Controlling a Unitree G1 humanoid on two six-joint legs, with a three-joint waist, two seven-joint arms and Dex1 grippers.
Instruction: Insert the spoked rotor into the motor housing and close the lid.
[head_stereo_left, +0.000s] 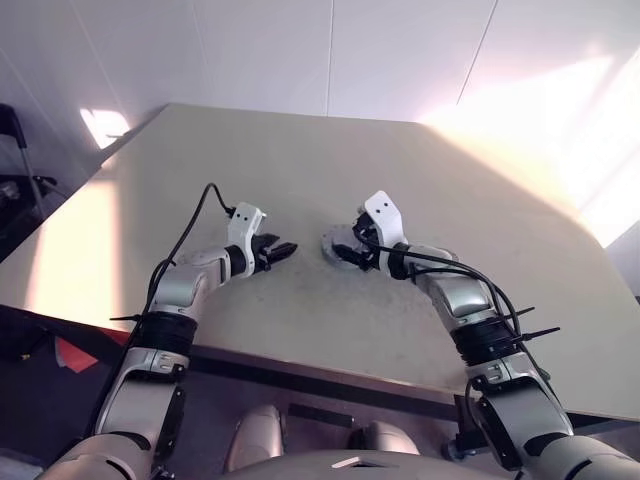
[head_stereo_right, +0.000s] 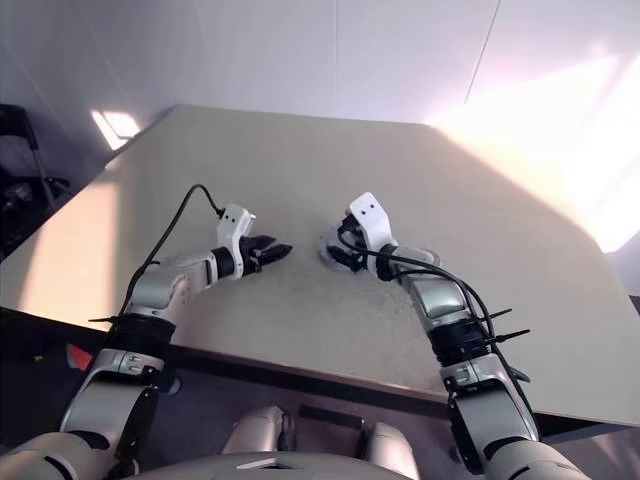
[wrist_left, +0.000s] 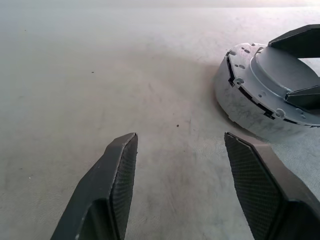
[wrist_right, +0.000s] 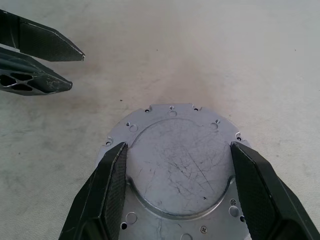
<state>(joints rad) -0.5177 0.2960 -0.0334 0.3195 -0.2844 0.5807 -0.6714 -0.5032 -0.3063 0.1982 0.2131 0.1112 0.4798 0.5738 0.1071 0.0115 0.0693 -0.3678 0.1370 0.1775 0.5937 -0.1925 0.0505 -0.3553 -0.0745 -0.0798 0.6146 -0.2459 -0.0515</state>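
On the beige table (head_stereo_left: 300, 160) stands the motor housing (wrist_left: 240, 110), a short round grey metal cylinder. Its top is covered by the lid (wrist_right: 180, 165), a flat grey disc with small holes and a raised, scratched round middle. The windings and the spoked rotor are hidden. My right gripper (wrist_right: 179, 145) is open over the lid, one finger on each side of the raised middle; I cannot tell whether the fingers touch it. To the left of the housing, a short gap away, my left gripper (head_stereo_left: 285, 248) is open and empty just above the table, pointing at the housing.
The table's front edge (head_stereo_left: 330, 368) runs close under both forearms. A dark stand (head_stereo_left: 15, 180) is off the table at the far left. Bright sunlight falls across the table's right side (head_stereo_left: 540, 150).
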